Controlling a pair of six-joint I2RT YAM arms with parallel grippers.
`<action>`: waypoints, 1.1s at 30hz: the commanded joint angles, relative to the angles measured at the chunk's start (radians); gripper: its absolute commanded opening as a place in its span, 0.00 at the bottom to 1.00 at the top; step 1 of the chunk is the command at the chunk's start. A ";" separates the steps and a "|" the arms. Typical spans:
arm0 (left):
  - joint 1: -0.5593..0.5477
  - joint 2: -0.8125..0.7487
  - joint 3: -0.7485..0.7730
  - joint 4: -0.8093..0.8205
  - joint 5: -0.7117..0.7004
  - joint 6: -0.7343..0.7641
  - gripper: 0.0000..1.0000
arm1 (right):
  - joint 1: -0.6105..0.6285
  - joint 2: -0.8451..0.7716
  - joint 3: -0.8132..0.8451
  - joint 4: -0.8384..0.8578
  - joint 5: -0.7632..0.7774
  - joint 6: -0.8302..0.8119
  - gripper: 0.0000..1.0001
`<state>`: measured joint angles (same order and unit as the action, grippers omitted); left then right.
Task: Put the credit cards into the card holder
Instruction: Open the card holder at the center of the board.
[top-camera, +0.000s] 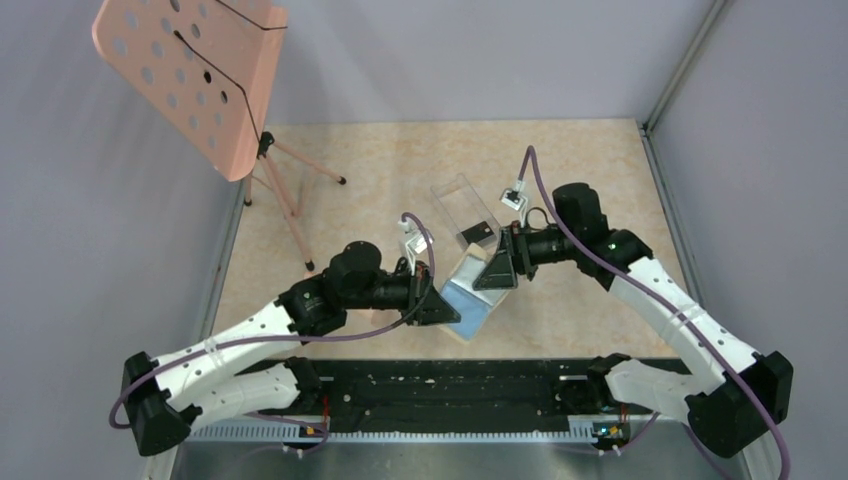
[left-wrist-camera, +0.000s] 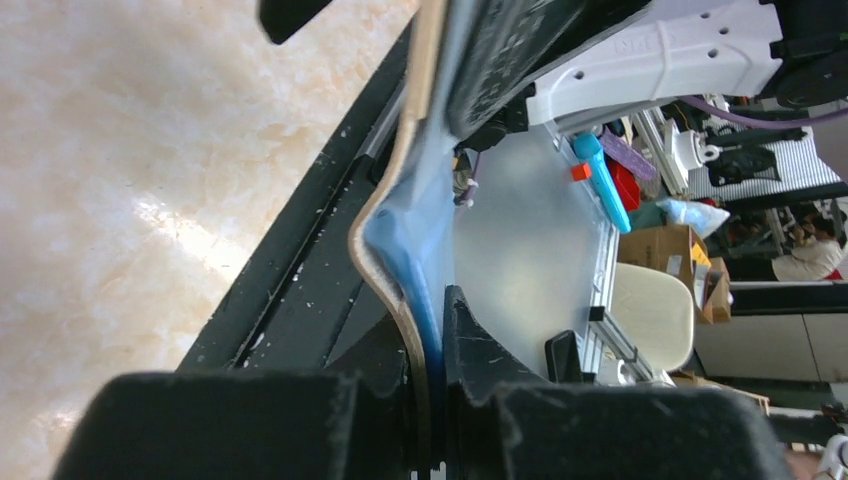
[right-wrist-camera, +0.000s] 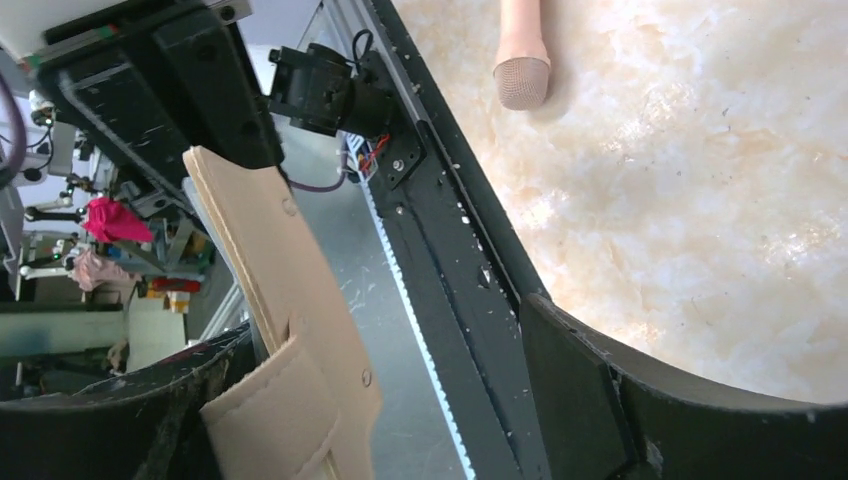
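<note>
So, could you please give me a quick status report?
Left pincer shut on card holder. Right pincer open around it. One credit card in clear box.

One card holder (top-camera: 468, 298), one credit card (top-camera: 479, 234)

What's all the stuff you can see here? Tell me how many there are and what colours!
card holder: 1, tan and blue-grey, near the table's front, between the two tools
credit card: 1 seen, dark, at the clear box's near end
clear box: 1, see-through, mid-table, behind the card holder
stand: 1, pink with holes, far left
table: 1, beige, marbled
rail: 1, black, along the near edge
arms: 2, white and black with purple cables, one on each side
left tool: 1, black, shut on the card holder
right tool: 1, black, open, beside the card holder
</note>
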<state>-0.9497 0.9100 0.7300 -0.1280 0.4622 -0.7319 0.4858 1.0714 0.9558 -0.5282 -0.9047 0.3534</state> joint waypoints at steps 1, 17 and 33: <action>0.003 0.050 0.094 -0.055 0.140 0.033 0.00 | -0.010 0.025 -0.002 -0.014 -0.006 -0.079 0.78; 0.013 0.122 0.163 -0.164 0.200 0.119 0.00 | -0.010 0.007 -0.042 -0.023 -0.258 -0.094 0.00; 0.019 0.008 0.193 -0.208 -0.420 0.117 0.99 | -0.100 -0.019 -0.277 0.364 0.071 0.339 0.00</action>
<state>-0.9344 0.9237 0.8959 -0.3927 0.1631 -0.6075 0.4114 1.0920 0.7467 -0.3573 -0.9535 0.5285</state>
